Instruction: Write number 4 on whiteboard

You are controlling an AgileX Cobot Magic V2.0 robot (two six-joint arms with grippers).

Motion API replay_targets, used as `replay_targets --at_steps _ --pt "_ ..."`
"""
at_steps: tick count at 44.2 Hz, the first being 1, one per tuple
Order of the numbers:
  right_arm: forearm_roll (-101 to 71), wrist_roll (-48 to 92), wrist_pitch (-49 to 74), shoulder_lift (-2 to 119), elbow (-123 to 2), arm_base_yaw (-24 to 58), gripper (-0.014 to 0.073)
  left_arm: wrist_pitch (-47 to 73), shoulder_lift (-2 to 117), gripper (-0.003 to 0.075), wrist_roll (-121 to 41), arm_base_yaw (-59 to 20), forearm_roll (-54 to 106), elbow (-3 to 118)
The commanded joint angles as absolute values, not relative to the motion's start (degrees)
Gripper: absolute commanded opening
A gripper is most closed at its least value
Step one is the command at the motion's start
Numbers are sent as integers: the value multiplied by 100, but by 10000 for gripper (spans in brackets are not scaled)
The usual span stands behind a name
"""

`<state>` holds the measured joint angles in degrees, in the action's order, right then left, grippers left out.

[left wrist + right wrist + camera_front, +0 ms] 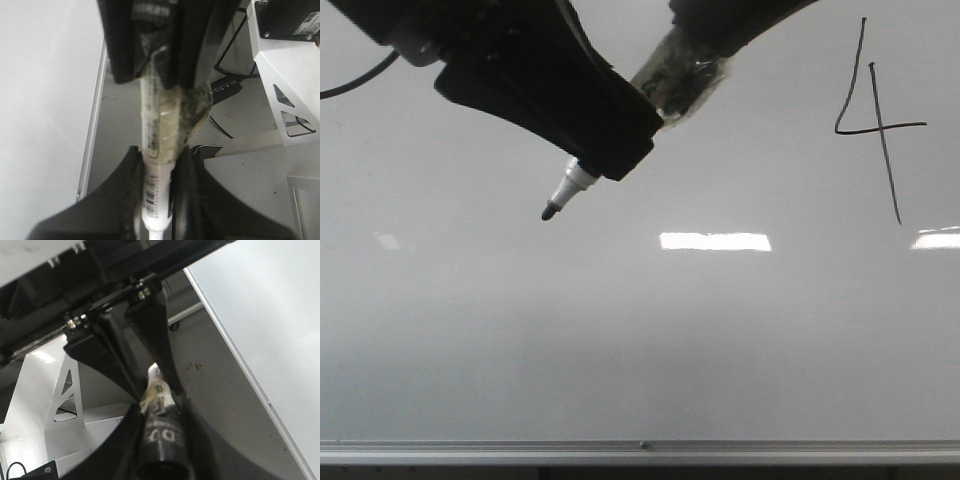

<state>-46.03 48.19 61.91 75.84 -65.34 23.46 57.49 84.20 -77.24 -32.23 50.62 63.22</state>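
The whiteboard [620, 340] fills the front view. A thin black number 4 [876, 125] stands at its upper right. A white marker [568, 190] with a dark tip points down-left, well left of the 4; whether the tip touches the board I cannot tell. My left gripper [610, 160] is shut on its barrel near the tip. My right gripper [710, 40] is shut on its taped rear end. In the left wrist view the marker [159, 190] sits between the jaws of the left gripper [159, 155]. In the right wrist view the right gripper [160, 405] clamps the marker's black end [161, 435].
A silver rail [640, 450] runs along the board's bottom edge. Bright light reflections [715, 241] lie on the board. The wrist views show grey floor, a white metal frame [285, 75], cables [227, 85] and the board's edge [240, 365].
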Motion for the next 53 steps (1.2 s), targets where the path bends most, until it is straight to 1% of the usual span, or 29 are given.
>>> replay_targets --at_steps 1,3,5,7,10,14,18,22,25,27,33,40,46,53 --pt "-5100 4870 5968 7417 -6735 2344 188 5702 8234 -20 -7719 -3265 5216 6494" --pt "-5100 4870 5896 7387 -6735 2337 274 5688 8234 -20 -7708 -3244 5132 6494" --pt "-5092 4870 5761 7294 -6735 2301 330 5621 8234 -20 -7607 -3244 5001 6494" --pt "-5063 4870 5658 7208 -6729 2238 331 5466 8234 -20 -7456 -3231 4814 6494" --pt "-4998 4851 5490 6972 -6676 2075 302 5225 8234 -20 -7164 -3191 4528 6494" --pt "-4983 4845 5204 6567 -6428 1764 229 4935 8224 -20 -6653 -3031 4275 6494" --pt "-4983 4791 4826 6072 -6020 1472 115 4612 8167 -20 -5991 -2694 3981 6451" --pt "-4983 4790 4457 5506 -5429 1189 -14 4216 7990 -20 -5311 -2161 3783 6227" --pt "-4983 4790 4197 5066 -5001 1014 -76 3895 7798 -20 -4987 -1730 3740 5992" --pt "-4983 4790 4047 4771 -4764 921 -64 3635 7603 -20 -4801 -1368 3740 5780" --pt "-4983 4790 3815 4143 -4167 736 -68 2970 7176 -20 -4274 -298 3740 5175" --pt "-4999 4790 3808 3886 -3922 722 -68 2775 7138 -20 -4067 798 3733 4931" --pt "-5043 4790 3802 3886 -3917 722 -68 2356 7303 -20 -4014 1250 3727 4969" --pt "-5048 4790 3825 3886 -3917 722 -68 1456 7659 -20 -4122 1319 3530 4969"
